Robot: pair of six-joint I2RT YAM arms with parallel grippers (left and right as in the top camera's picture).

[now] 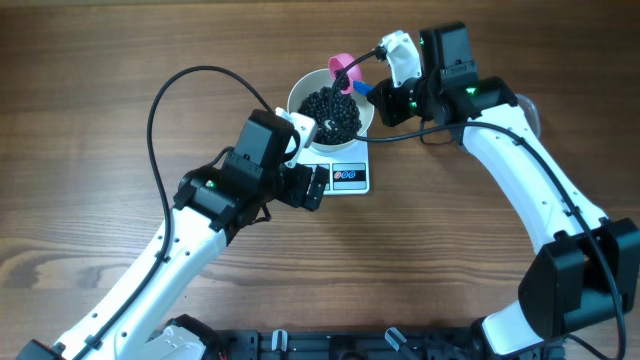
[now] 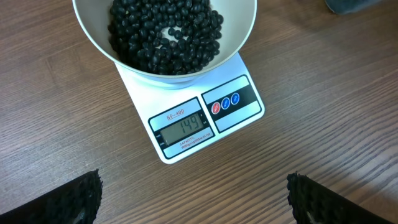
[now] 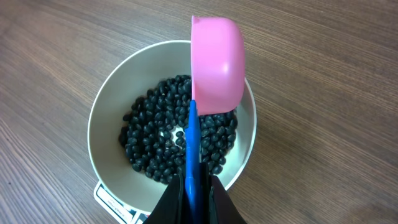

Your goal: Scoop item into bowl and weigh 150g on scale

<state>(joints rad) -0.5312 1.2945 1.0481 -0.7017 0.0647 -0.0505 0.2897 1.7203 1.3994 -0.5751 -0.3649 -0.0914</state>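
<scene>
Overhead: the bowl (image 1: 298,95) of beans (image 1: 333,112) sits on the scale (image 1: 350,178), my left claw (image 1: 312,187) just beside it.

Left wrist: that claw's spread wide and the display (image 2: 185,128) reads 149.

Right wrist: my right claw (image 3: 193,199) pinches the pink scoop (image 3: 216,65) over the bowl.

Topping-up stage, I reckon. Next move needs only a bean or few.

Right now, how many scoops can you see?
1. The pink scoop is held by its blue handle in the right gripper, above the bowl of black beans; none other shows.
</scene>
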